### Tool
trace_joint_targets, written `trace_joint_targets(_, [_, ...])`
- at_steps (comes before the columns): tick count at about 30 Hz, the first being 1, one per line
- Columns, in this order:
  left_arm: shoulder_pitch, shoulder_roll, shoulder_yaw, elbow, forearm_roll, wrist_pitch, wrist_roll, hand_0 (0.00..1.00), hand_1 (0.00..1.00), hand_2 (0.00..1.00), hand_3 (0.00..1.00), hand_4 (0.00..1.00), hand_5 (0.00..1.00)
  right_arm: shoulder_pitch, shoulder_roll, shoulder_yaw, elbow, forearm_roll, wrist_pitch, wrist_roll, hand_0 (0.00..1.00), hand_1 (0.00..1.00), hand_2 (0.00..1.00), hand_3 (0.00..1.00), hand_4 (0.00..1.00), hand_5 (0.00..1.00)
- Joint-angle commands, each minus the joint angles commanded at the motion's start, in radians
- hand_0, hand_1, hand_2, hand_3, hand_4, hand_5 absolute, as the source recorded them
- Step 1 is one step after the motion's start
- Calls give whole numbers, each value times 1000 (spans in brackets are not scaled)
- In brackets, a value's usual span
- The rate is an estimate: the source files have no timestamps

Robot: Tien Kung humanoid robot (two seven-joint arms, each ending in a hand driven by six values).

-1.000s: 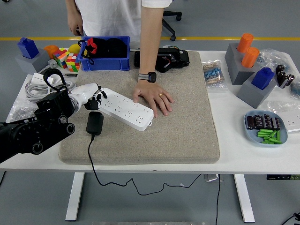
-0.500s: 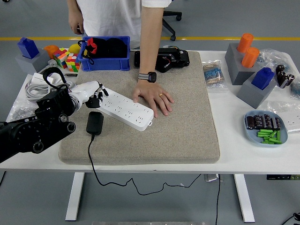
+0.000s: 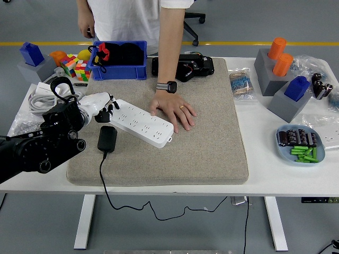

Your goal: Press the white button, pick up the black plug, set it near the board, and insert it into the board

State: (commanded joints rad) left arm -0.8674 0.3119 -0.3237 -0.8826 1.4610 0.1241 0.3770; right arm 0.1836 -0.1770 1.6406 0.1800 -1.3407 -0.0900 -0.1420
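Observation:
A white power strip (image 3: 142, 123) lies slanted on the grey mat (image 3: 201, 143). A black plug (image 3: 107, 138) with its cord lies on the mat just below the strip's left end. My left hand (image 3: 104, 110), white-fingered on a black arm, sits at the strip's left end with fingers curled, holding nothing. A person's hand (image 3: 174, 110) with a watch rests flat on the mat, touching the strip's right part. The tip of my right hand just shows at the bottom right corner.
A blue bin (image 3: 119, 60) and a black device (image 3: 185, 66) stand at the back. Coiled white cable (image 3: 45, 98) and colour cubes (image 3: 77, 69) are at the left. Grey blocks with orange and blue pieces (image 3: 283, 71) and a blue dish (image 3: 300, 144) are at the right.
My left arm has drawn slightly left and back; the hand stays at the strip's left end. The person's hand, strip and plug have not moved.

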Motion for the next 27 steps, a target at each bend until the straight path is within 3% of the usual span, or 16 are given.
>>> trace_joint_targets(8, [1, 0, 8, -2, -2, 2, -2, 2, 9, 124, 660, 2, 2, 0, 0, -1, 0, 0, 0, 0, 627, 600, 595, 582, 656, 398])
trace_joint_targets(16, [8, 14, -59, -49, 28, 9, -3, 2, 8, 124, 659, 2, 2, -1, 0, 0, 0, -1, 0, 0, 628, 600, 595, 582, 655, 398])
trace_joint_targets(23, [45, 37, -186, -150, 105, 8, 13, 10, 14, 131, 653, 2, 2, -1, 2, 3, 0, -3, 0, 2, 628, 600, 595, 583, 655, 398])
trace_joint_targets(27, [106, 56, -296, -247, 163, 38, -1, 10, 14, 131, 653, 2, 2, -3, 3, 5, 0, -6, 0, 1, 628, 600, 595, 583, 655, 398])
